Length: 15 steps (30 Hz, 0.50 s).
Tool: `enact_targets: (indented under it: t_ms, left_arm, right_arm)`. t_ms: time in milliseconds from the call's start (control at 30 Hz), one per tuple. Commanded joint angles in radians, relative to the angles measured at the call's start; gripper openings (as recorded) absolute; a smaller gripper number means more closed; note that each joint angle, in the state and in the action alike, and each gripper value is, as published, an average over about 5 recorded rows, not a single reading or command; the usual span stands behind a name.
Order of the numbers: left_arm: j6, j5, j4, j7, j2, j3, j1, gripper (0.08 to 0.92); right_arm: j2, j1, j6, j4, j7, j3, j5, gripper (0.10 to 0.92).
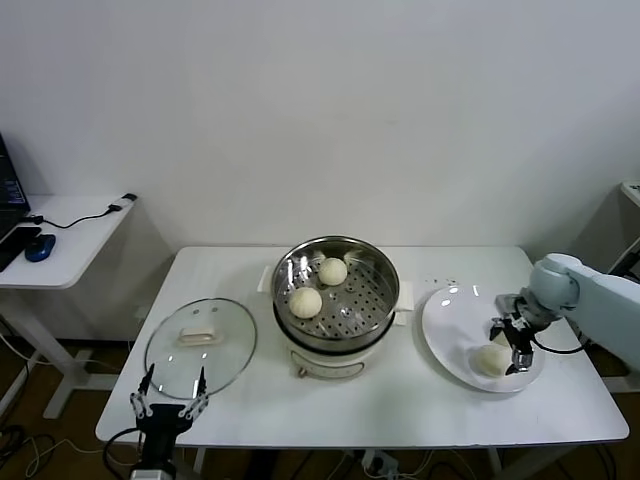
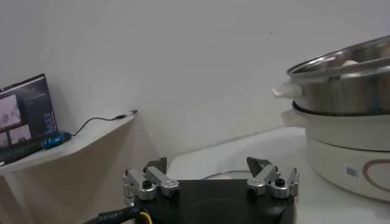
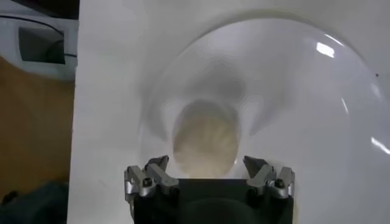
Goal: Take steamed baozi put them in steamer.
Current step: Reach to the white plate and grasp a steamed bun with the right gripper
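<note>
Head view shows you the left hand [image 1: 168,392] spread wide at the desk [image 1: 240,420] edge, left of the steamer [image 1: 336,305] and just beside the glass lid [image 1: 200,346]. Two baozi [image 1: 306,301] sit inside the steamer. Right of it, the right hand [image 1: 508,344] straddles, wide open, a third baozi [image 1: 490,359] on the plate [image 1: 447,318].

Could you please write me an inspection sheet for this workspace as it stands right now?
Surface: white table, under all the items.
Job's things: steamer at centre, two baozi inside; two baozi on the white plate.
Clutter: glass lid lying flat, left of the steamer.
Grippers: right claw open, straddling one of the plate's baozi; left claw open, idle at the table's front-left edge.
Cables: black cable on the side desk.
Surroundings: side desk with blue mouse; plain wall.
</note>
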Motion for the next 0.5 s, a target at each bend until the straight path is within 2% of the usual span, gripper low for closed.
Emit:
enact_targets:
  t_ms: [33,233,500]
  left_arm:
    - [-0.001,0.004,0.004,0.0,0.001,-0.001,0.001,0.823]
    - [-0.002,0.012,0.008,0.0,0.0,0.001,0.003,0.823]
    - [-0.003,0.019,0.003,0.0,0.002,0.0,0.01,0.823]
  right_arm:
    - [0.04,-0.077,0.005,-0.049,0.005,0.067,-0.03,0.823]
    - [0.05,-0.073,0.001,-0.053,0.002,0.061,-0.017,0.802]
    - [0.061,-0.022,0.004,-0.059,-0.009,0.013,0.007,0.633]
